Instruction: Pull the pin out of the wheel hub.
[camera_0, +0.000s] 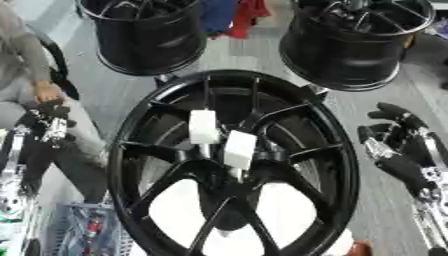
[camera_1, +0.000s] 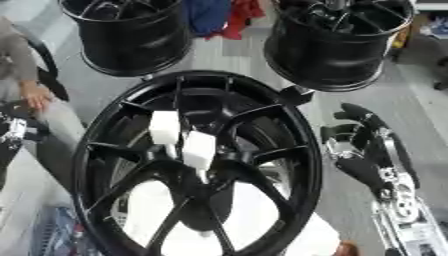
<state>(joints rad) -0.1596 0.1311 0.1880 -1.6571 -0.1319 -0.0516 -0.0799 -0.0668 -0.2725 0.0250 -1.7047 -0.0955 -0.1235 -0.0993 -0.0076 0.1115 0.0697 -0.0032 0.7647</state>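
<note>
two white block-topped pins (camera_0: 229, 145) are seen seated at the centre of the wheel hub (camera_0: 234, 165), mid frame. nothing is held by the right hand (camera_0: 391, 131), fingers relaxed at the right edge; the left hand (camera_0: 48, 120), at the left edge, cannot be judged. a reach to a pin is judged to be called for, and two more wheels (camera_0: 354, 42) are seen at the top.

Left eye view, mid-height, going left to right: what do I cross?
Left hand → wheel hub rim → first white pin → second white pin → right hand.
</note>
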